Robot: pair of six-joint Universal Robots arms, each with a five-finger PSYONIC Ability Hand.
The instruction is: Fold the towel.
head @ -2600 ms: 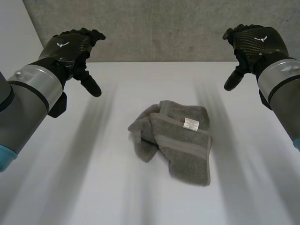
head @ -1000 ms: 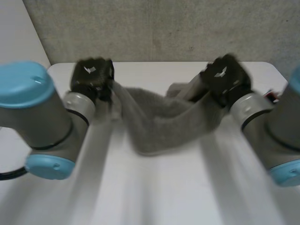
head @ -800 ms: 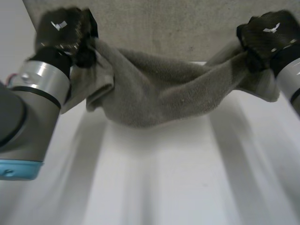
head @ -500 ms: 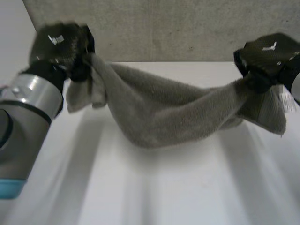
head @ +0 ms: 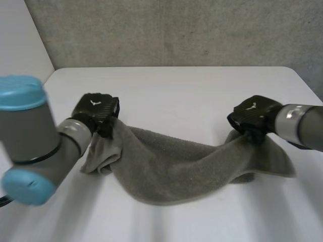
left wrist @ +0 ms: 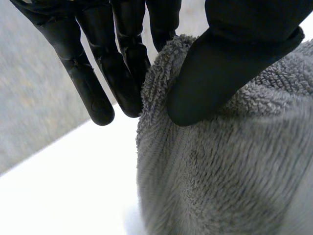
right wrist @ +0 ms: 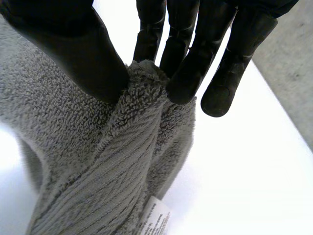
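Towel point(head: 171, 166) hangs btw both hands as a bunched, rope-like band. Its sagging middle rests on the white table point(head: 176, 85), w/ loose flaps drooping below each grip.

Left hand point(head: 96, 113) has one end. In left wrist view the thumb point(left wrist: 220, 63) presses the terry edge against the fingers point(left wrist: 122, 73), so it's a pinch on cloth, not a fist. Right hand point(head: 252, 117) has the other end the same way: thumb and fingers point(right wrist: 186, 63) nip a gathered ridge of towel, w/ the white label point(right wrist: 155, 218) hanging just below the pinch.

Step in hand, prob.: open the towel out flat before any fold.

To do it well:
- Both pinches need to be firm. Each grip is on a thick gathered bit, so slip is likely if the pull is sharp.
- Draw hands apart evenly till the sag comes out. Don't jerk.
- Level both hands, then lower together so the middle lays down first and the ends follow w/o creasing.
- The band looks twisted near the right hand, so the twist should come out before setting down, else the fold starts on a crooked sheet.
- Let go only once the cloth lies flat on the table.
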